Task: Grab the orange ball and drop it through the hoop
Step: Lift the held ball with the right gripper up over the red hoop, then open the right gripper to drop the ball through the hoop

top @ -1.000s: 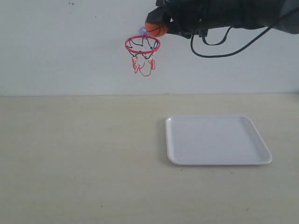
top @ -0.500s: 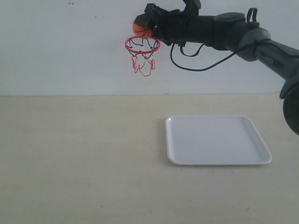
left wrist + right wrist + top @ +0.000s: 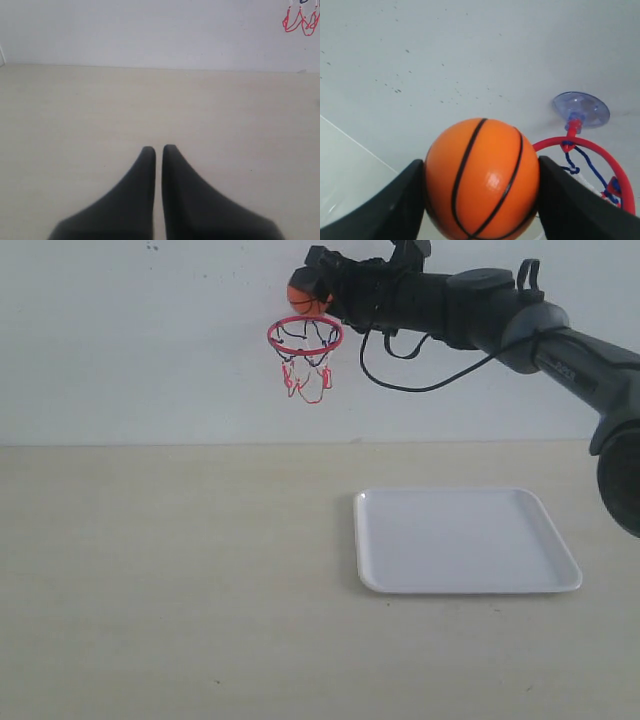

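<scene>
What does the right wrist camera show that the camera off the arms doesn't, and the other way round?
Only the right wrist view: the clear suction cup on the wall, and the orange ball close up with its black seams. Only the exterior view: the white tray on the table and the long right arm. Both: the jaws clamped on the ball, just above the hoop.

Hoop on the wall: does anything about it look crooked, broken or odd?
Nothing stands out. The hoop sits level on the wall, net hanging down, and the right pincer holds the ball just above it.
</scene>
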Controlling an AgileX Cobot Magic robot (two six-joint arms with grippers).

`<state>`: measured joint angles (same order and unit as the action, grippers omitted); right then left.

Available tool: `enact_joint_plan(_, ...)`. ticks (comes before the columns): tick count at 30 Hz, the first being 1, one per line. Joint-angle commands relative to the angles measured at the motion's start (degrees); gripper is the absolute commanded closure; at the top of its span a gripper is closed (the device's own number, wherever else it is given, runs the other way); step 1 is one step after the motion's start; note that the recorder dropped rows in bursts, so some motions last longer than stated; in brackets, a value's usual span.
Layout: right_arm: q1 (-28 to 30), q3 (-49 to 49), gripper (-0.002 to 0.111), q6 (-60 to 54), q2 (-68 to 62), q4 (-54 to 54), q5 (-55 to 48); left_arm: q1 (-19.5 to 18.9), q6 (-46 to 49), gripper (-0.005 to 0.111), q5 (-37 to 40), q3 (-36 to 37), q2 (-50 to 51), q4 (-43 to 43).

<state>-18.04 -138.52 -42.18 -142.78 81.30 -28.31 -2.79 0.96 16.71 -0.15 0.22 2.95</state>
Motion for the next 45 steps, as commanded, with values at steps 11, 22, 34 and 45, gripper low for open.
enact_joint_plan(11,-0.42,-0.31,0.05,5.63,0.16,-9.67,1.83,0.0,0.2,0.103,-0.04,0.15,-0.22,0.59)
enact_joint_plan(22,-0.42,-0.31,0.047,7.27,0.16,-11.05,1.81,0.0,0.2,0.103,-0.04,0.15,-0.22,0.59)
enact_joint_plan(34,-0.42,-0.31,0.019,12.28,0.16,-19.04,1.81,0.0,0.2,0.103,-0.04,0.15,-0.22,0.59)
enact_joint_plan(45,0.96,-0.31,0.045,12.47,1.69,-19.46,-3.57,0.0,0.2,0.103,-0.04,0.15,-0.22,0.59)
